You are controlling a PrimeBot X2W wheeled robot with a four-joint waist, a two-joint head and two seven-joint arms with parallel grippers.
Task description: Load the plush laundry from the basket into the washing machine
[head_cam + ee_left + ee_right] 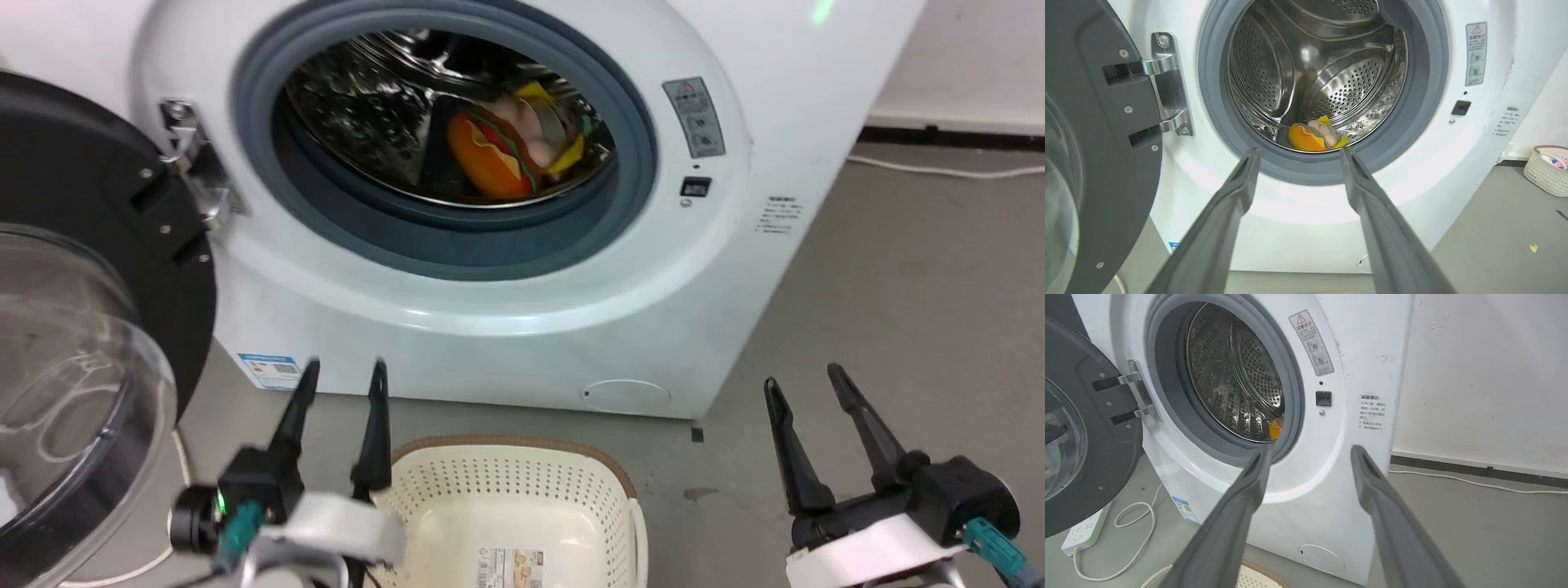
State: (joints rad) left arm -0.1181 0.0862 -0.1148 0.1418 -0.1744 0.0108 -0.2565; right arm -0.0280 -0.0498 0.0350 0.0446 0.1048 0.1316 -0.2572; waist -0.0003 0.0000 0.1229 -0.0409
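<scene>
Orange plush (494,155) lies inside the washer (506,327) drum, upper centre of the head view, behind the grey port ring. The door (82,204) stands swung open at left. The basket (522,447) sits at bottom centre. The left gripper (344,369), lower left, and the right gripper (802,377), lower right, have their jaws spread, grasping nothing.

In the left wrist view the plush rests low in the drum, mid-frame, just above the parted fingertips.

In the right wrist view an orange sliver of plush shows at the port's lower rim, centre frame.

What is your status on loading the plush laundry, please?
Left tool open, right tool open, both empty. Plush laundry lying inside the washing machine drum. Door wide open, port unblocked.
</scene>
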